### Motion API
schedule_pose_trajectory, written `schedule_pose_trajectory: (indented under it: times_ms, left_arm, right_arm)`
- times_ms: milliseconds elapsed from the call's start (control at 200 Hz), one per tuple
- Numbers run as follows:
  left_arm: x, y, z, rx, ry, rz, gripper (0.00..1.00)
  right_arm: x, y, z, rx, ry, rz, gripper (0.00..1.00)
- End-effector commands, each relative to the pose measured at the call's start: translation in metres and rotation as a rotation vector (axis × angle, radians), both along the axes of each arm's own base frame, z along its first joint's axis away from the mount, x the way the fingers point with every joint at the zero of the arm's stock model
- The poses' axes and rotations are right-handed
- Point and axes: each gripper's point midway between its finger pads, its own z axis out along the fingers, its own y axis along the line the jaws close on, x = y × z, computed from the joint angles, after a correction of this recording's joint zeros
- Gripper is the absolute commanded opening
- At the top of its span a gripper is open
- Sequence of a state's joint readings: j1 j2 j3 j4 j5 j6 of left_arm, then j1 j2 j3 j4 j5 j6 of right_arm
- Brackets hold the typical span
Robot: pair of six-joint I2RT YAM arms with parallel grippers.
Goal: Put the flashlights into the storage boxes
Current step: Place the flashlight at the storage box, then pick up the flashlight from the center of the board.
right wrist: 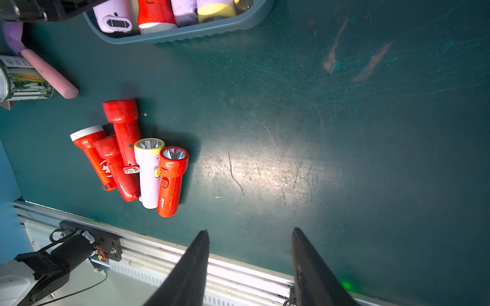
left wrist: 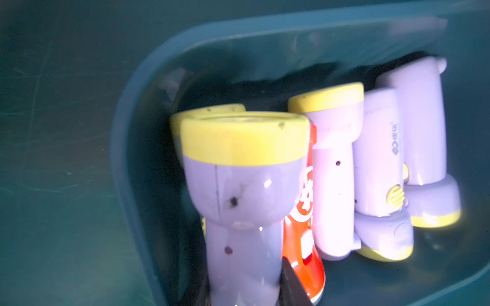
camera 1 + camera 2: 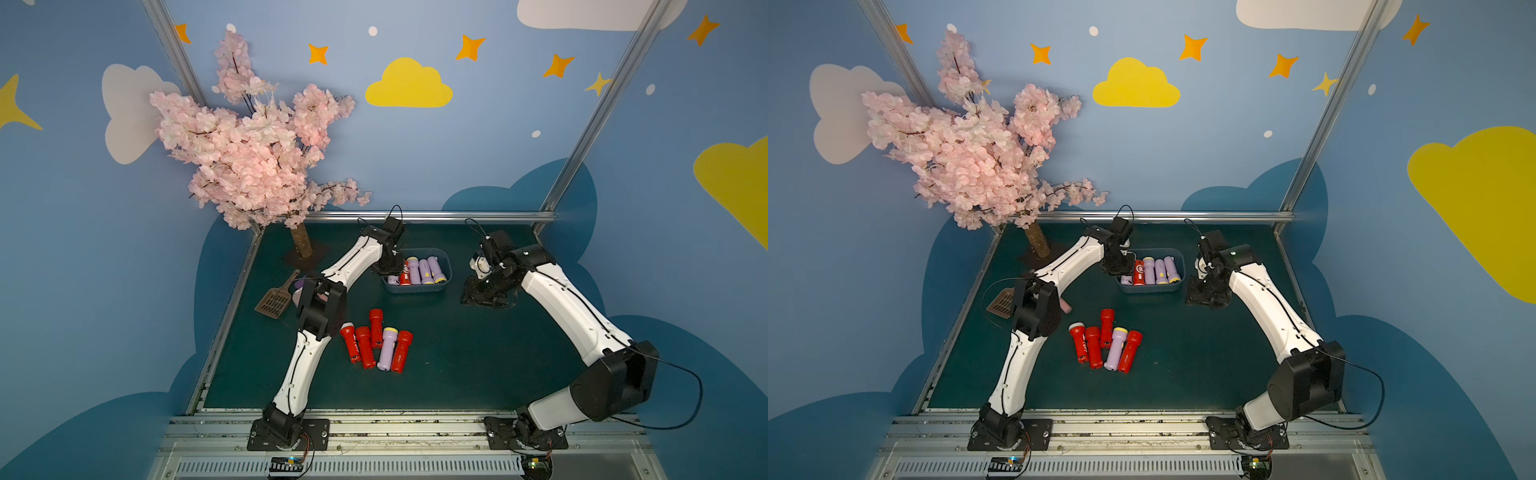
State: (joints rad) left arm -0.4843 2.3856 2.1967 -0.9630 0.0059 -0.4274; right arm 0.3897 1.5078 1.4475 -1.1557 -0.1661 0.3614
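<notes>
- The left jaws pinch a lavender flashlight (image 2: 244, 185) by its thin handle. Its yellow head points away from the arm.
- This flashlight is at the end of the blue tub (image 2: 127, 148) nearest the left arm, just inside a rounded corner. A dark gap shows between it and the tub wall. The pictures do not show if it touches the bottom.
- A second yellow head peeks out from behind it.
- Close beside it in the tub lie a red flashlight (image 2: 305, 238) and three more lavender flashlights (image 2: 376, 159), side by side, filling the tub to its other end.
- The right jaws are spread apart with nothing between them. They hang over the bare counter (image 1: 344, 132), near the tub's other end but not touching it.
- A pile of five flashlights (image 3: 376, 345) lies in a tight bunch nearer the front edge, close to the left arm's elbow. Four are red and one is lavender.
- From the pile across to the right arm, and down to the front rail (image 3: 374, 415), the counter is wide and open.
- The left edge is crowded with a brown slotted scoop (image 3: 274, 303), a pink stick (image 1: 50, 74) and a can (image 1: 23, 79).
- A pink blossom tree (image 3: 249, 158) stands in the far left corner.
</notes>
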Motion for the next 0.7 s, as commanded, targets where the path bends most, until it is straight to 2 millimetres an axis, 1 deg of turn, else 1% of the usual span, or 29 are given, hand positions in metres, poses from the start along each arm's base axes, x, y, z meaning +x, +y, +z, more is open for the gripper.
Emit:
schedule_pose_trajectory:
  times_ms: [0,45,215,320,491,586,696]
  left_arm:
    - [-0.009,0.004,0.012,-0.01,0.012,-0.006,0.38]
    - [-0.009,0.003,0.016,-0.02,0.002,-0.01,0.45]
    - [-0.009,0.001,0.034,-0.046,-0.035,-0.021,0.6]
    - [-0.01,-0.003,0.052,-0.071,-0.063,-0.037,0.61]
    - [-0.014,-0.005,0.086,-0.111,-0.117,-0.045,0.67]
    - [-0.021,-0.003,0.103,-0.126,-0.142,-0.051,0.73]
    - [-0.034,0.003,0.119,-0.138,-0.171,-0.065,0.79]
  right_arm:
    - [-0.004,-0.001,0.008,0.016,-0.014,0.004,0.51]
    - [-0.005,-0.001,0.009,0.016,-0.016,0.004,0.51]
    - [-0.007,-0.001,0.012,0.026,-0.026,0.005,0.51]
    - [-0.009,0.0,0.012,0.039,-0.028,0.004,0.51]
    - [-0.014,0.002,0.011,0.055,-0.026,0.004,0.51]
    - [-0.015,0.004,0.011,0.068,-0.026,0.008,0.52]
    - [-0.017,0.009,0.01,0.09,-0.018,0.014,0.52]
